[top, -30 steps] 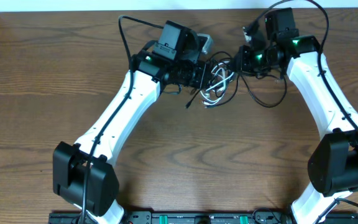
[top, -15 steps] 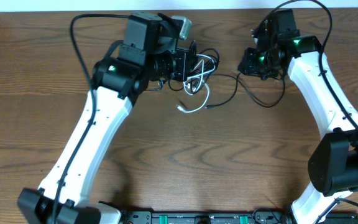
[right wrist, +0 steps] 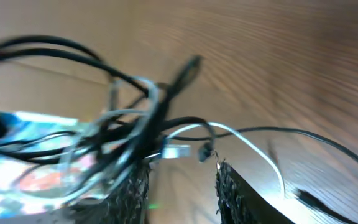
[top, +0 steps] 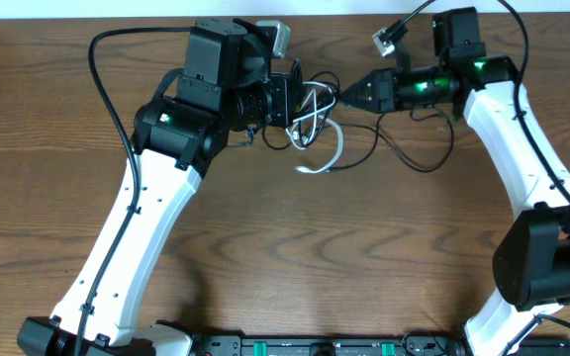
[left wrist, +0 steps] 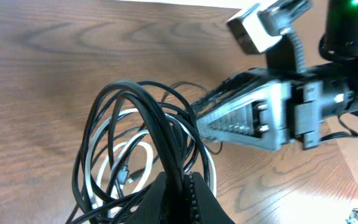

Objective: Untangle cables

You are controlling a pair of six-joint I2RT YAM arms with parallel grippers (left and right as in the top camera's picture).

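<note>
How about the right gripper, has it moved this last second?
Yes. The right gripper has moved leftward and up, well above the table, toward the cables in the left gripper.

No writing, label, brand or number is legible in any view.

Soft even light from above, weak shadows on table (top: 364, 257). Overhead view is sharp. Left wrist sharp on cables (left wrist: 157, 127), far edge soft. Right wrist has heavy motion blur, cables smeared.
</note>
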